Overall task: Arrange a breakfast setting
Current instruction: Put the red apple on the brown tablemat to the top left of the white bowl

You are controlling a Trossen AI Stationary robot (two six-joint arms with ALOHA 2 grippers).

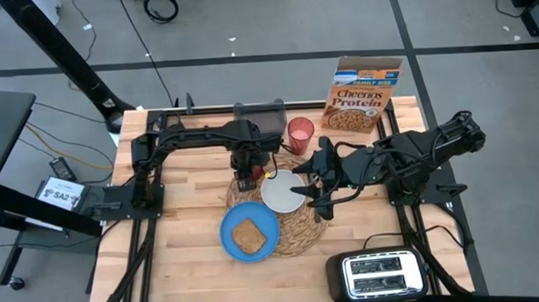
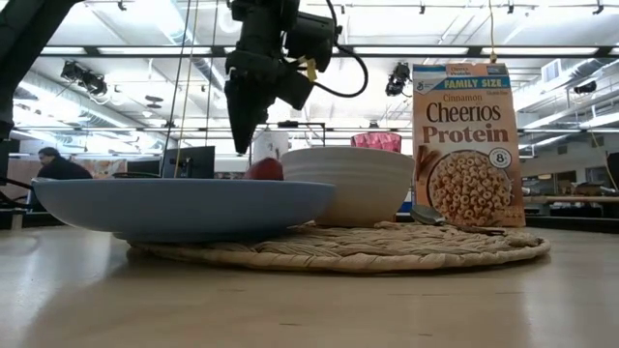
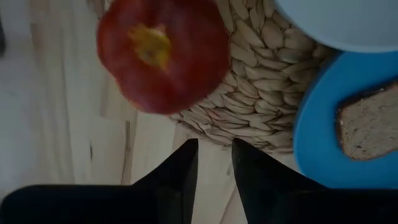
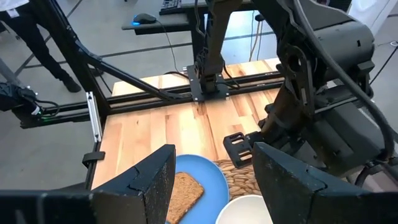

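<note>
The left gripper [image 3: 214, 163] hangs over the round woven straw placemat's [image 1: 300, 227] eleven o'clock edge, fingers narrowly parted and empty above the red apple [image 3: 163, 55]. The right gripper [image 4: 212, 180], half open and empty, hovers by the white bowl [image 1: 282, 193] at three o'clock.

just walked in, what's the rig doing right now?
Laying out a breakfast setting. The left gripper hangs over the red apple, which sits at the edge of the woven placemat; its fingers are slightly parted, not holding it. The right gripper waits, open and empty, beside the white bowl. Toast is on the blue plate; the red cup and Cheerios box stand behind.
</note>
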